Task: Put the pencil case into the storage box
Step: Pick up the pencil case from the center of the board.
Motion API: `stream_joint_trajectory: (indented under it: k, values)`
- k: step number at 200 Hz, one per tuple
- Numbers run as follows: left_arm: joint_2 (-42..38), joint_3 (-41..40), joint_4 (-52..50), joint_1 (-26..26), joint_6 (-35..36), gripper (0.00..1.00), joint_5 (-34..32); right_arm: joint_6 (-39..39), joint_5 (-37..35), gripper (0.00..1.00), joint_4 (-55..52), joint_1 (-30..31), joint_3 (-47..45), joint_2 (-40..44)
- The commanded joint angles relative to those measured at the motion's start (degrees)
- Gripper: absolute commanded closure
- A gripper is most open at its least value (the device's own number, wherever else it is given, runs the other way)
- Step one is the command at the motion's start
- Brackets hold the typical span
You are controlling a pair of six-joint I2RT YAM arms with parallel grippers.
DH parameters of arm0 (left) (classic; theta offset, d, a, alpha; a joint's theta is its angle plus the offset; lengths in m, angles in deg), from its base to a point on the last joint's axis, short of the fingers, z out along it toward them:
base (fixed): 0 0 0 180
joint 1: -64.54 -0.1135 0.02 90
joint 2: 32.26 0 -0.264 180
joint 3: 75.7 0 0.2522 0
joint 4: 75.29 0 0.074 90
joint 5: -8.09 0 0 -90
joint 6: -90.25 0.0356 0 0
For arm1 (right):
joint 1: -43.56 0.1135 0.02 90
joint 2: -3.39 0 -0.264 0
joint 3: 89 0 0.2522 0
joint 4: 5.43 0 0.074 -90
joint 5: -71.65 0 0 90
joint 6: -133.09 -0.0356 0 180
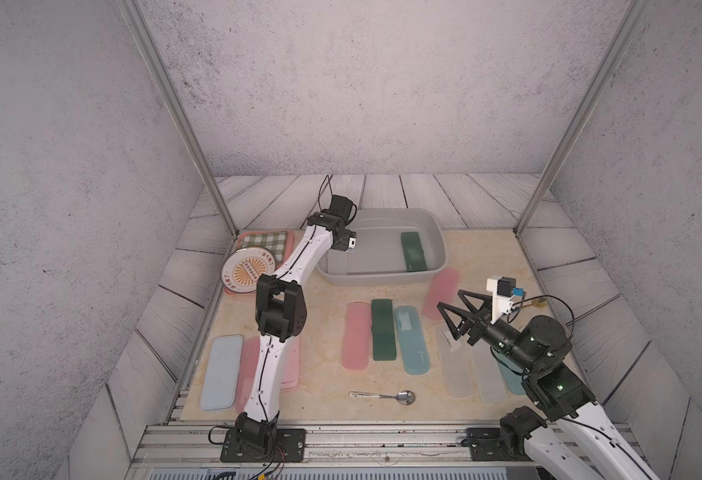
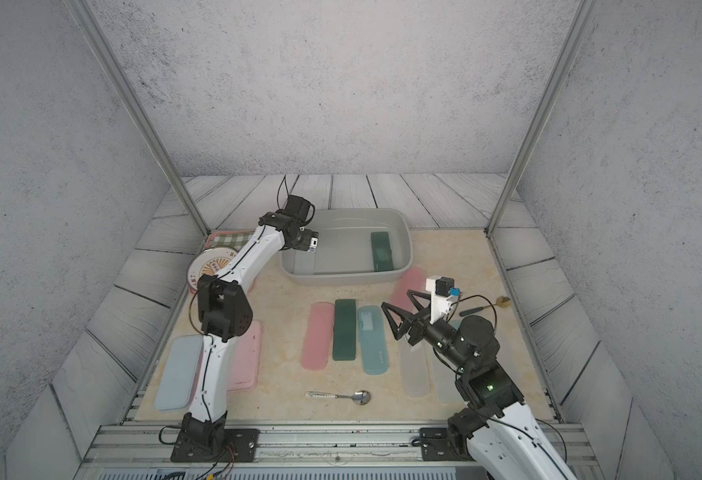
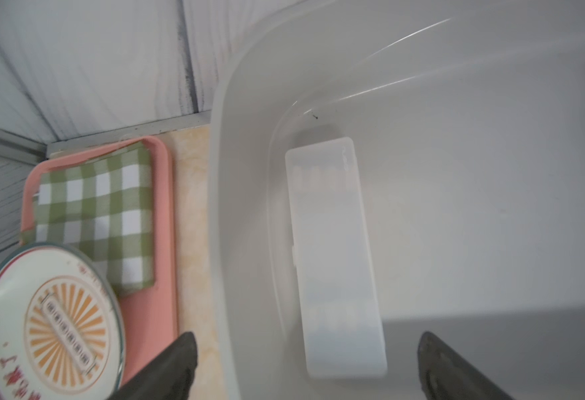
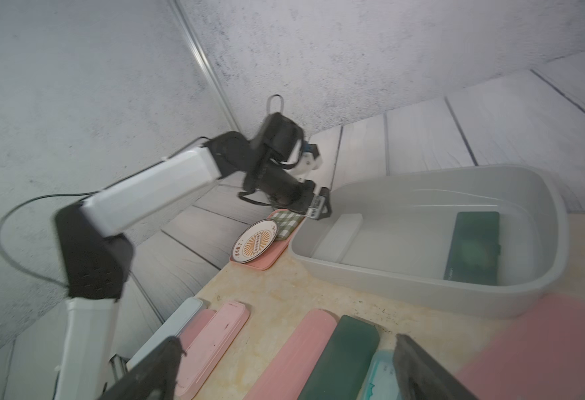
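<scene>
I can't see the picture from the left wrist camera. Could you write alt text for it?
A frosted white plastic pencil case lies flat inside the light grey plastic storage box, beneath the left hand's open dark fingers. Beside the box sits a pink tray holding green checked cloth.

Smooth, glossy plastic storage box [image 1: 378, 279]

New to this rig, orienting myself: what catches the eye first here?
The grey storage box at the back of the table, holding a dark green pencil case and a frosted white pencil case. The left gripper hangs open over the white one; a row of pink, green and teal cases lies in front of the box.
</scene>
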Motion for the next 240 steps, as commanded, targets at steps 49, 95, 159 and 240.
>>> stream_joint_trajectory:
  k: [49, 95, 159, 240]
  values:
    - [-36.5, -46.6, 0.2, 0.8, -7.3, 0.0, 16.2, -9.1, -15.1, 0.03, -9.1, 0.1, -1.7, -2.7]
    - [-44.0, -60.1, 6.1, 4.6, -12.0, 0.0, 19.5, -10.1, -7.7, 0.03, -6.5, 0.1, 0.2, -10.7]
    - [-35.6, -64.7, 19.6, 15.3, -19.4, 0.0, 14.0, -13.2, -1.0, 0.03, -3.5, 0.1, 0.9, -13.2]
    - [-26.3, -65.9, 21.6, 21.7, -24.4, 0.0, 9.5, -13.8, -4.4, 0.03, -5.2, 0.1, -2.4, -2.7]
